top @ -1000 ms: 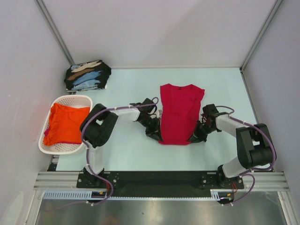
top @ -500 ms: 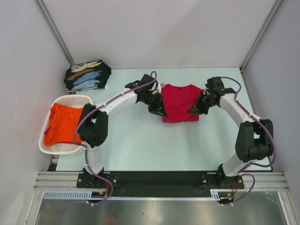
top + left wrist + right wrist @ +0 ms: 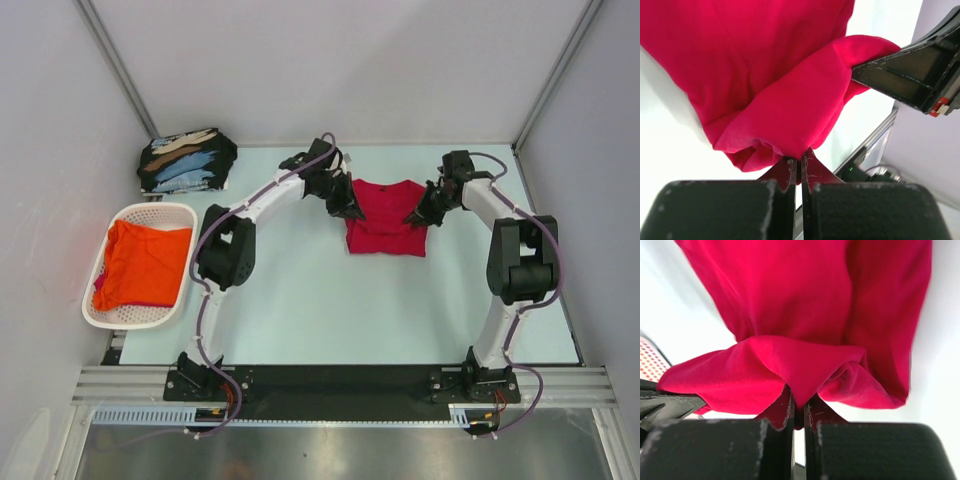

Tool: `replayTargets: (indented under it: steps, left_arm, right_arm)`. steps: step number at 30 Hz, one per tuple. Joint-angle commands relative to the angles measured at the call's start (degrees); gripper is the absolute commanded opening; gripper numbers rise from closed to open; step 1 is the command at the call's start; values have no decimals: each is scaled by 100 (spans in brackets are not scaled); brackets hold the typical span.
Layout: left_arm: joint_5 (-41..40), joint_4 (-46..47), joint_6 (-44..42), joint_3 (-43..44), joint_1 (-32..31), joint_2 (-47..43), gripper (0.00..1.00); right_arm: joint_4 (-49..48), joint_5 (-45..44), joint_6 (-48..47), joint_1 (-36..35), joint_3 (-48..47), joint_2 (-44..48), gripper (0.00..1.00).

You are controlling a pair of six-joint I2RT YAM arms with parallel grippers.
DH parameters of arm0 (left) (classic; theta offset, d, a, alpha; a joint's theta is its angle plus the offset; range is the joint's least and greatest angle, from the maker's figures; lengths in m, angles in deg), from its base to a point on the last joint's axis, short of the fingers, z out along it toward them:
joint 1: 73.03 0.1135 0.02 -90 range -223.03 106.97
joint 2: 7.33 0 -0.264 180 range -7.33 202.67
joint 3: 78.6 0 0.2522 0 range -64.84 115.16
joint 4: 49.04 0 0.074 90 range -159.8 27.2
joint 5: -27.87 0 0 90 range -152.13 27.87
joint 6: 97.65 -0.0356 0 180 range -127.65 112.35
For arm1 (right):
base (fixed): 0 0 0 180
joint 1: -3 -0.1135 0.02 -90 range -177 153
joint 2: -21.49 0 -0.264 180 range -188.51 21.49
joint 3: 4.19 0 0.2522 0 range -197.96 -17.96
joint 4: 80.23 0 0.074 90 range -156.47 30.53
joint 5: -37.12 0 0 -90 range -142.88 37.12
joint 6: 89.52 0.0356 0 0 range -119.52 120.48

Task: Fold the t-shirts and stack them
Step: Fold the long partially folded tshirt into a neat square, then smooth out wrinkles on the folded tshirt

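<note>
Both end effectors are clamped on the red shirt (image 3: 385, 230), which lies doubled over at the far middle of the bench (image 3: 300, 300). The left end effector (image 3: 346, 204) pinches its far-left corner and the right end effector (image 3: 421, 213) its far-right, with the cloth spread between them and its folded edge running left to right on the near side. Letting go looks due next. The black shirts (image 3: 186, 160) sit far left, nearer the left arm; the orange shirt (image 3: 140, 262) fills the basket (image 3: 150, 208)
</note>
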Motion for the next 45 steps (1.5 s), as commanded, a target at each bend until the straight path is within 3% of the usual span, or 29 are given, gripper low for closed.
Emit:
replayTargets:
  steps: [1, 13, 15, 16, 17, 18, 20, 22, 23, 28, 30, 33, 35, 36, 37, 38, 45]
  left_arm:
    - [-67, 224, 454, 574, 138, 115, 0]
    - [609, 707, 1008, 1496, 332, 1169, 1]
    - [758, 804, 1131, 1715, 358, 1415, 15]
    - [785, 892, 1184, 1769, 384, 1477, 32]
    - [829, 971, 1236, 1813, 402, 1582, 75]
    - [856, 1033, 1315, 1866, 428, 1609, 96]
    - [891, 1244, 1368, 1866, 481, 1575, 100]
    - [882, 1393, 1316, 1787, 516, 1461, 100]
    - [873, 1446, 1290, 1717, 525, 1382, 100]
    - [943, 2061, 1184, 751, 569, 565, 100]
    - [979, 2149, 1097, 382, 569, 284, 100]
    - [1128, 2368, 1061, -128, 552, -6, 93]
    - [1303, 2544, 1070, -435, 526, -121, 37]
    - [1304, 2589, 1079, -498, 491, -174, 5]
    - [1313, 2615, 1079, -559, 464, -297, 0]
    - [1313, 2659, 1018, -612, 429, -333, 0]
    - [1506, 2879, 1333, -332, 218, 299, 0]
  right_arm:
    - [-320, 104, -125, 58, -697, -330, 0]
    - [-381, 174, -107, 128, -1683, -1385, 0]
    - [-408, 165, -81, 163, -1797, -1526, 0]
    - [-434, 148, -81, 172, -1832, -1561, 3]
    - [-478, 95, -46, 172, -1867, -1640, 6]
    - [-548, 95, -46, 181, -1911, -1658, 11]
    - [-820, 25, -2, 172, -1912, -1658, 21]
    - [-1205, -299, 77, 137, -1771, -1501, 46]
    - [-1355, -536, 103, 128, -1684, -1430, 52]
    - [-2707, -1213, 525, 111, -719, -526, 76]
    - [-2947, -1451, 595, 102, -515, -183, 80]
    - [-2983, -1400, 657, 111, -400, 20, 77]
    - [-2992, -1225, 666, 111, -303, 248, 70]
    - [-3027, -1163, 666, 102, -242, 336, 45]
    - [-3140, -1075, 666, 111, -172, 468, 18]
    - [-3141, -944, 675, 85, -119, 504, 0]
    - [-3349, 585, 1017, 93, -66, -189, 0]
